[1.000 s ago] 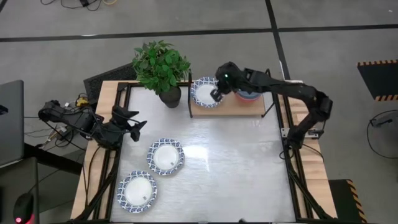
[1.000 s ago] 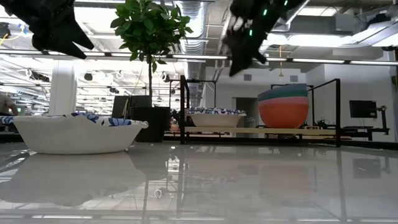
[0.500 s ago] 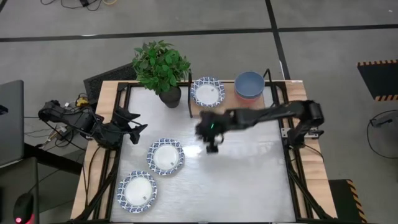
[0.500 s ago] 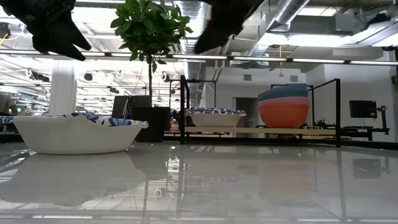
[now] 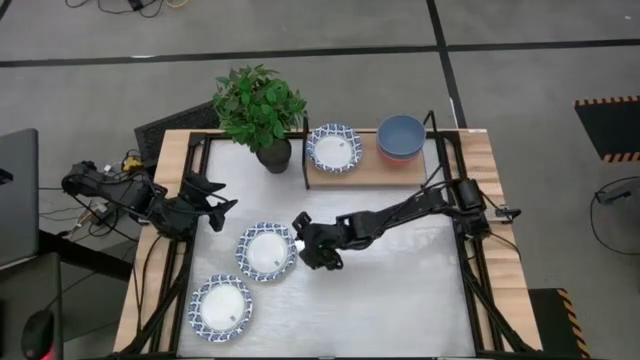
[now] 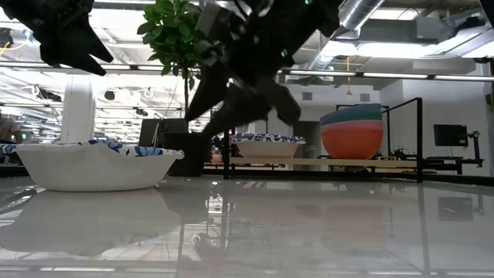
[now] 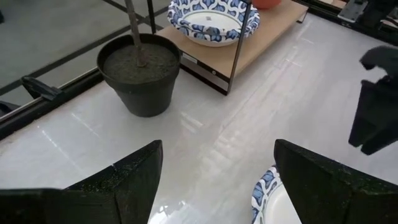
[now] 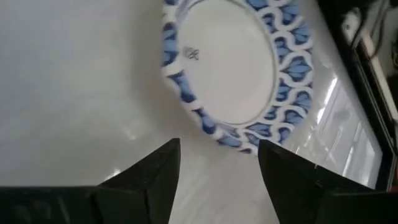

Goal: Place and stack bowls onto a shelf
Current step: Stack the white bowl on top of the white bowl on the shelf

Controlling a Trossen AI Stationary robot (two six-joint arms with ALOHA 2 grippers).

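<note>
The left gripper waits at the left edge of the worktop, its fingers spread wide and empty, just as it hung a second ago.

Near the front-left corner lies one patterned bowl, untouched. Beside it, closer to the middle, sits a second patterned bowl, and this is where the change is. A second ago the right gripper was over the shelf at the back edge, above the patterned bowl that rests there; half a second ago it was crossing the middle of the worktop. Now the right arm is stretched low across the surface and its gripper sits just beside the right rim of the second bowl. In the right wrist view its fingers stand well apart and hold nothing, with the bowl's blue rim just ahead of the gap.

We take this to mean the shelf drop is finished and the next pick has begun.

On the shelf's right end stands the stack of plain bowls, slate blue on top with pink showing below. Two bowls remain on the worktop.
</note>
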